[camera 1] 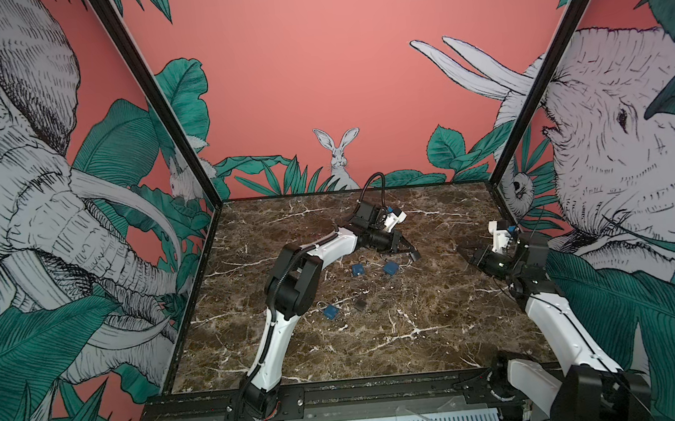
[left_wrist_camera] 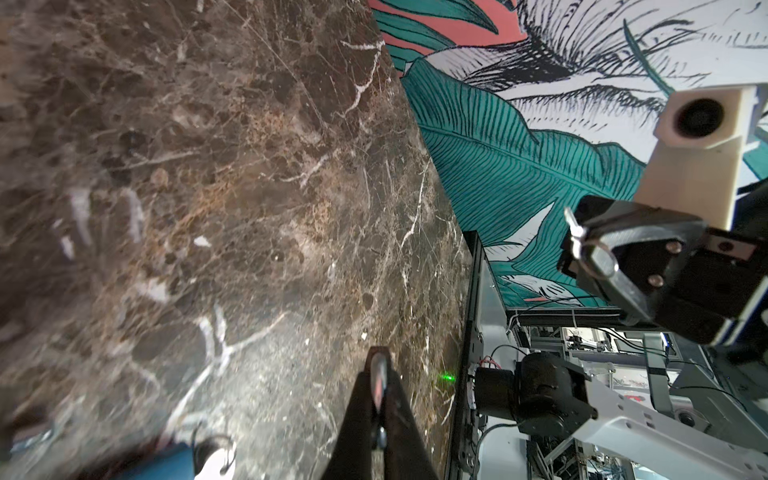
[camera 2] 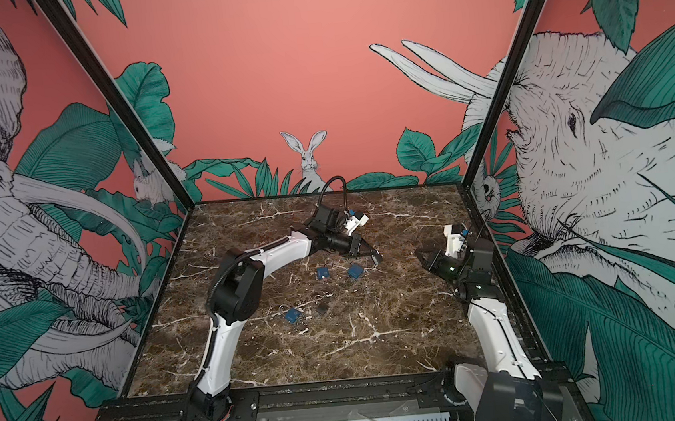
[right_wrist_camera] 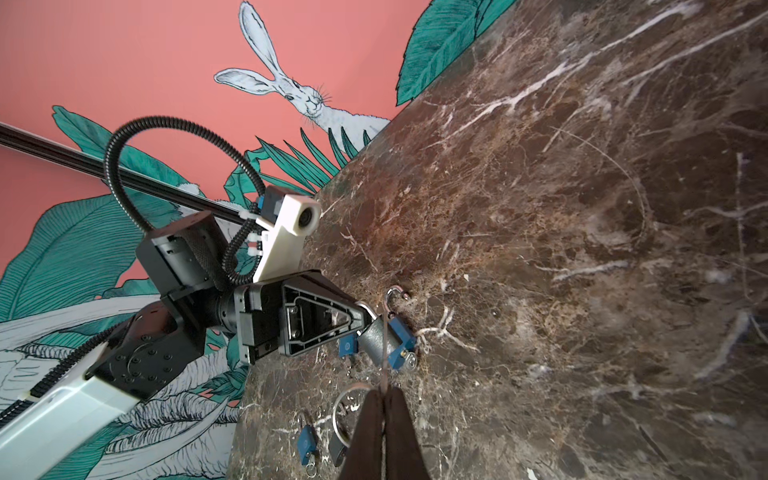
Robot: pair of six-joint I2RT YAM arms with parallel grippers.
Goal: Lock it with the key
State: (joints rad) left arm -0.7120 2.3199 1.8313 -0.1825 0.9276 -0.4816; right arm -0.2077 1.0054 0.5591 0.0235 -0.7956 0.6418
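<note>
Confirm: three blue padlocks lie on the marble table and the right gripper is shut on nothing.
Wrong on the gripper: the right gripper is shut on a key, as the left wrist view shows. The rest stands.

1. The table point(camera 1: 422, 337) is a brown marble-look slab with white veins, smooth with a faint sheen.
2. The blue padlocks point(camera 1: 391, 268) have matt bodies that look plastic-coated; a shackle point(right_wrist_camera: 395, 293) is bright polished metal.
3. The key point(left_wrist_camera: 574, 226) is bare shiny metal.
4. The key ring point(right_wrist_camera: 334, 411) is thin glossy metal.
5. The arm shells point(camera 1: 271, 350) are smooth white plastic, slightly glossy.
6. The camera mount point(right_wrist_camera: 286, 232) is off-white matt plastic.
7. The walls point(camera 1: 314, 55) carry a flat matt print.
</note>
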